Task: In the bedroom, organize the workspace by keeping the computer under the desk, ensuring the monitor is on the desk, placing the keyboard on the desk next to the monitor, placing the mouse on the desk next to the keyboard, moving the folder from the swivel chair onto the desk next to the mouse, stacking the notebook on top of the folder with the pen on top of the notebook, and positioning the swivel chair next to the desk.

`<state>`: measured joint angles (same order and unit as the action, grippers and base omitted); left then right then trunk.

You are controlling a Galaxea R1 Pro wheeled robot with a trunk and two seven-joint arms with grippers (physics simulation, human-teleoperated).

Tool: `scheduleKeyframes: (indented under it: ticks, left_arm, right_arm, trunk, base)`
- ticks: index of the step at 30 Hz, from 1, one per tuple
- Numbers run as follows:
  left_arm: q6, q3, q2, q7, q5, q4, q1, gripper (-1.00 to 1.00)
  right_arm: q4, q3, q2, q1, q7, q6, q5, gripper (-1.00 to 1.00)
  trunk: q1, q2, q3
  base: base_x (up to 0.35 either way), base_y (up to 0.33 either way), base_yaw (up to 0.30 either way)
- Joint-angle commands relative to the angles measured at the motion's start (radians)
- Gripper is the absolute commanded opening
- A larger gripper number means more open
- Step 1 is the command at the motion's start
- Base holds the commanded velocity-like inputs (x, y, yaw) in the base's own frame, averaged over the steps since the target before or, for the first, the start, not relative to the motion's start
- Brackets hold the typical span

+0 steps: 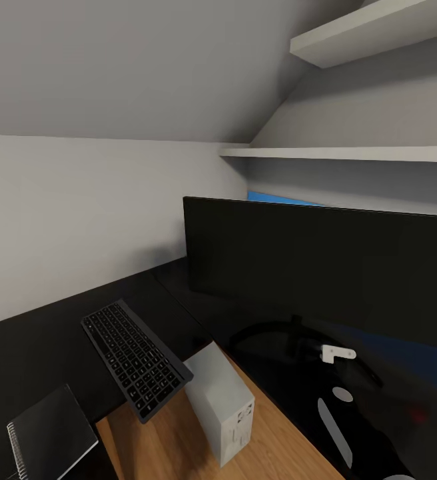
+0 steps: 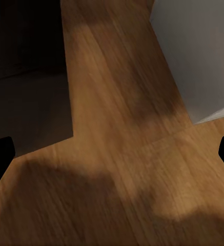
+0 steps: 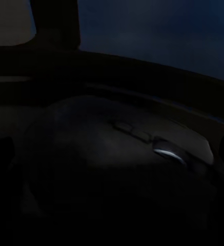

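- The monitor [image 1: 325, 267] stands on the black desk [image 1: 45, 333], its curved stand [image 1: 278, 333] planted on the top, so that part looks settled.
- The keyboard [image 1: 135, 360] lies on the desk to the monitor's left, set at an angle, and one corner overhangs the desk's inner edge; it may want squaring up.
- The computer [image 1: 222, 400], a light grey tower, stands on the wooden floor [image 1: 165, 440] in the angle of the desk, just beside the edge and not clearly beneath the top; I would call that step unfinished.
- A dark spiral notebook [image 1: 48, 433] lies on the desk near the keyboard, with no folder beneath it, so the stack is not yet built.
- A strip of bright blue [image 1: 278, 198] peeks above the monitor's top edge; I cannot tell what it is.
- The right wrist view looks at very close range onto a dark mouse [image 3: 117, 159] with a pale scroll wheel [image 3: 168, 152], seemingly at the foot of the monitor stand. It is too dark to say whether the right gripper is closed on the mouse or only near it.
- The left gripper [image 2: 112, 148] has its jaws wide apart and empty, pointing at the floor beside the computer's case [image 2: 199, 56].
- Still to do, by my reckoning: place the mouse, then folder, notebook, pen and chair.
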<state>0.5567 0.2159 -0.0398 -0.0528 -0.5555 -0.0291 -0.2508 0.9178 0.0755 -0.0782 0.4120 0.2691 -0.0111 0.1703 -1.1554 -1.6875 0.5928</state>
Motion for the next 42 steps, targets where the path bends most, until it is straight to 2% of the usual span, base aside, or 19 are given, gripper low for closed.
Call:
scheduleKeyframes:
  ticks: [1,42]
  left_arm:
    - [0.003,0.005,0.000,-0.006,-0.011,0.001,-0.001,1.00]
    - [0.004,0.005,0.000,-0.006,-0.011,0.001,-0.001,1.00]
  right_arm:
    - [0.001,0.006,-0.002,0.001,0.009,-0.001,0.009,1.00]
    - [0.001,0.006,-0.002,0.001,0.009,-0.004,0.006,1.00]
  trunk:
    - [0.000,-0.001,0.001]
    - [0.000,-0.001,0.001]
  base:
    - [0.001,0.000,0.000]
    - [0.009,0.000,0.000]
